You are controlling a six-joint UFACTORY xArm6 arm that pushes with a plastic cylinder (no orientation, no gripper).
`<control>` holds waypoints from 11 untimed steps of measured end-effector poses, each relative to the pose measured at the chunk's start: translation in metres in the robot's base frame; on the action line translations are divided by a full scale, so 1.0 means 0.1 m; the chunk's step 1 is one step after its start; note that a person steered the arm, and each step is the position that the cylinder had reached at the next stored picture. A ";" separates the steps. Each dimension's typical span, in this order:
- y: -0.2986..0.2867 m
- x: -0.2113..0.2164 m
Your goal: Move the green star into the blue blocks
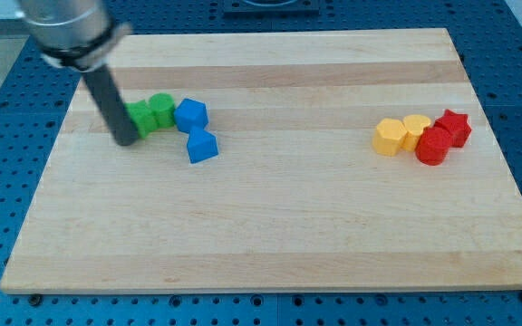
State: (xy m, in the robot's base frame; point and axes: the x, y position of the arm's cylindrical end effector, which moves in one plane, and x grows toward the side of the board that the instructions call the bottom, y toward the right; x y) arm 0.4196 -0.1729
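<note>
My tip (126, 142) stands at the view's left, touching the left side of a green block (140, 118) whose shape is partly hidden by the rod. A second green block (161, 110), rounded, sits right of it and touches a blue block (190, 115). Another blue block (202, 146) lies just below that one. The two greens and the upper blue form a row. I cannot tell which green block is the star.
At the view's right sit two yellow blocks (389, 137) (416, 129) and two red blocks (434, 145) (454, 127) in a tight cluster. The wooden board (270, 235) lies on a blue perforated table.
</note>
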 end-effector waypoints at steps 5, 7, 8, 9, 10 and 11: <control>-0.48 0.44; -0.40 -0.40; -0.40 -0.40; -0.28 -0.46; -0.13 -0.45; 0.59 -0.35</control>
